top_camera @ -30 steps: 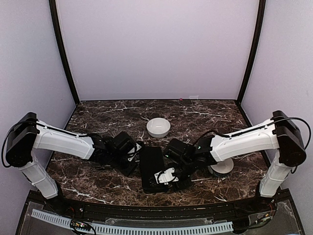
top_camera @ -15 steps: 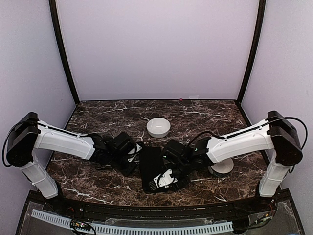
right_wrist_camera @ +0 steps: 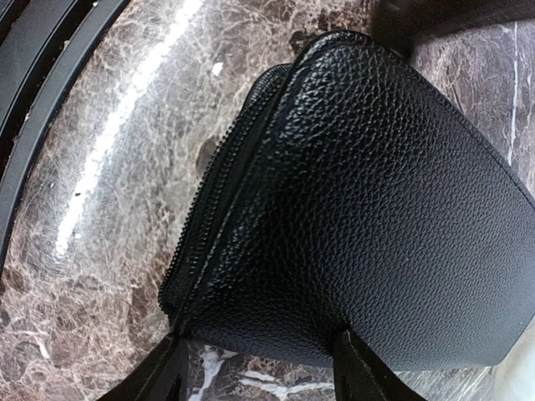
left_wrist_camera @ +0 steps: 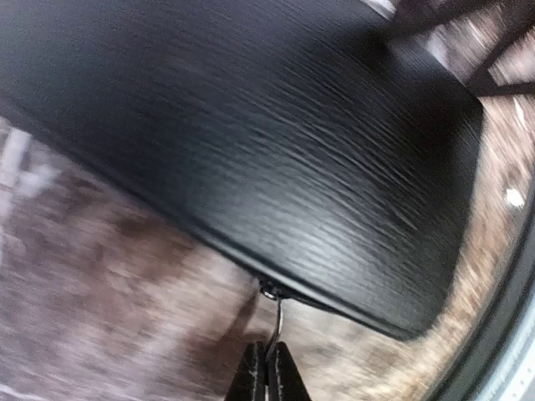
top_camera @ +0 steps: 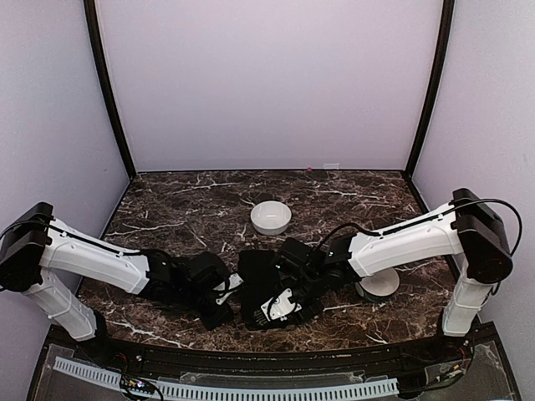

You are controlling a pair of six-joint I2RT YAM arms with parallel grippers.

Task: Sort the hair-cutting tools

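At the blurred case (left_wrist_camera: pixel 276 142) edge, left hand (left_wrist_camera: pixel 269 376) pinched on zipper pull (left_wrist_camera: pixel 274 322); right hand (right_wrist_camera: pixel 259 380), tips cropped, clamped around case.

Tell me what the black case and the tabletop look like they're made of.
Black case: probably leather or faux leather, matte, going by its pebbled grain; a toothed zipper runs along its edge. Tabletop: polished dark marble or a marble-look laminate, with white veins and glossy reflections.

We see a black case (right_wrist_camera: pixel 376 209) with a pebbled leather grain and a silver zipper pull (left_wrist_camera: pixel 276 322). The tabletop (top_camera: pixel 167 200) is dark brown marble veined in white. Both the far bowl (top_camera: pixel 271 217) and the right bowl (top_camera: pixel 378 286) are plain white. The back wall (top_camera: pixel 267 83) is pale lilac.
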